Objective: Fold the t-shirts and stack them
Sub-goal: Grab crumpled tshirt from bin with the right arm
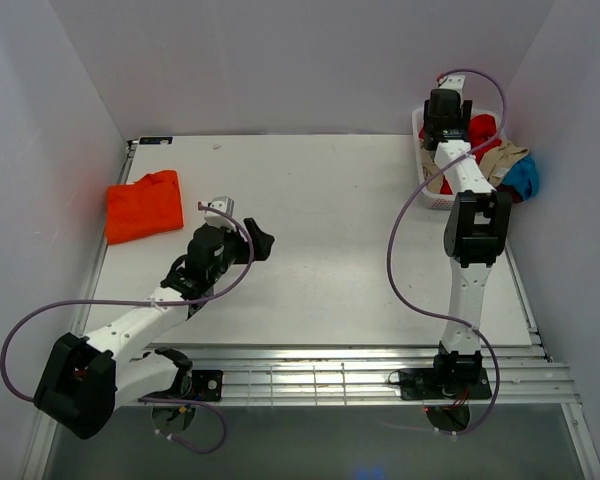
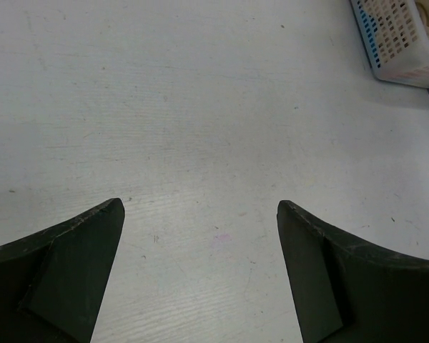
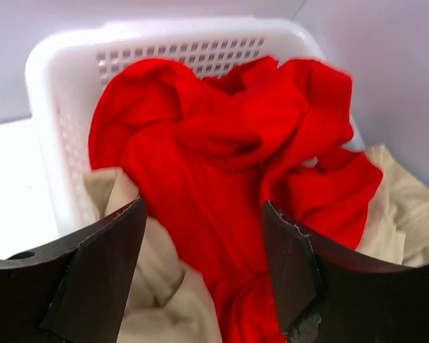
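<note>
Left gripper (image 2: 200,207): my fingers are wide apart and hold nothing, over the bare table (image 2: 200,93).
Right gripper (image 3: 204,207): my fingers are apart, over the red shirt (image 3: 214,143). I cannot tell if they touch it.
Red shirt: bunched up on tan cloth (image 3: 164,286) in the white basket (image 3: 64,64), at 1 o'clock on the table.
Orange shirt (image 1: 143,207): lies folded at 10 o'clock, well apart from both grippers.

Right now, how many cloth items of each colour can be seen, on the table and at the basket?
Orange t-shirt: 1
Red t-shirt: 1
Beige garment: 1, as far as shows
Blue garment: 1
Total: 4
</note>
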